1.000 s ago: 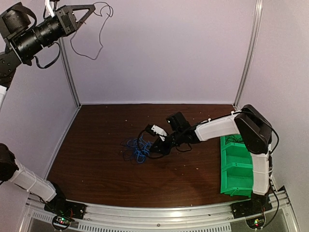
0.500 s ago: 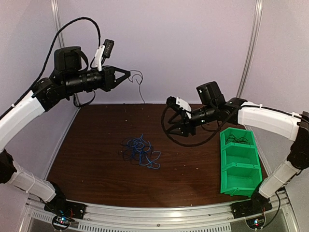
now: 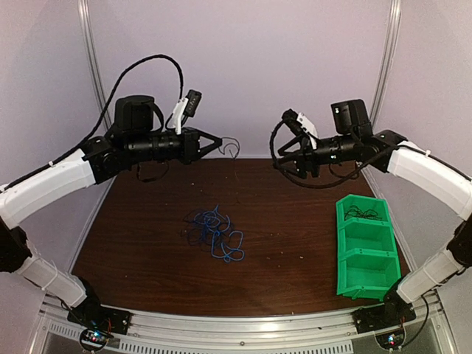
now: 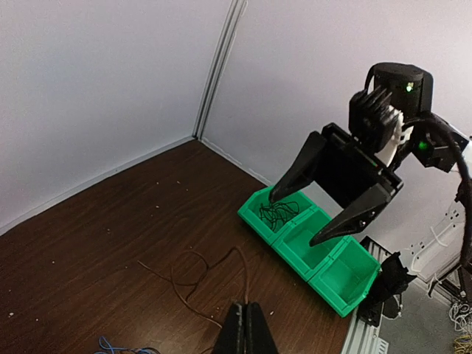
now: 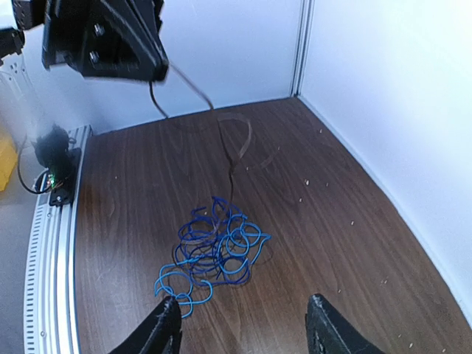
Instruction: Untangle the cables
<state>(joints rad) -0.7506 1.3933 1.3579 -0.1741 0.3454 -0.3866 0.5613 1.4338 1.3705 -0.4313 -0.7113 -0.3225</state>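
Aloft, left tool (image 3: 220, 143) pinches a cable (image 3: 234, 147), facing splayed right tool (image 4: 293, 220).

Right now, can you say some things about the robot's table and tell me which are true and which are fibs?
1. The left tool is pinching a thin dark wire. True.
2. The right tool is holding the blue and black tangle. False: it is open, empty and up in the air, and the tangle lies on the table.
3. The green bin has three compartments in a row. True.
4. Every compartment is empty. False: the end one farthest from the arms' bases holds some black wire.
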